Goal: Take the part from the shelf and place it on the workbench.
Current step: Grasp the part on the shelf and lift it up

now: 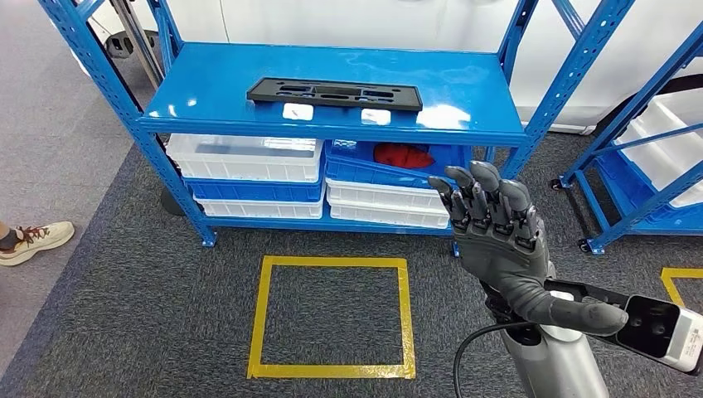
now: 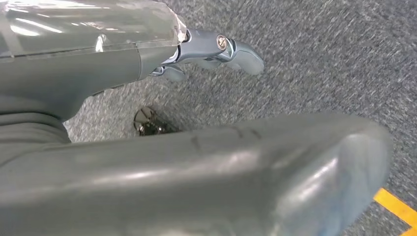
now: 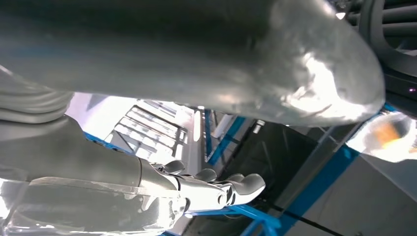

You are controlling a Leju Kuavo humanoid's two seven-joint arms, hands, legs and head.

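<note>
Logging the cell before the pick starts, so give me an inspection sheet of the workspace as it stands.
Surface: top board of the blue shelf, glossy with light reflections; the workbench cannot be seen.
Job's things: black part, a long flat plate with cut-outs, lies flat on the top board, untouched.
Clutter: white bins and a blue bin holding something red on the lower level.
Robot hands: right robot hand raised in front of the shelf, fingers straight, holding nothing; left robot hand hangs over the carpet, holding nothing.
Cables: a black cable loops beside the right forearm.
Surroundings: grey carpet, yellow tape square, second blue rack, a person's shoe.
</note>
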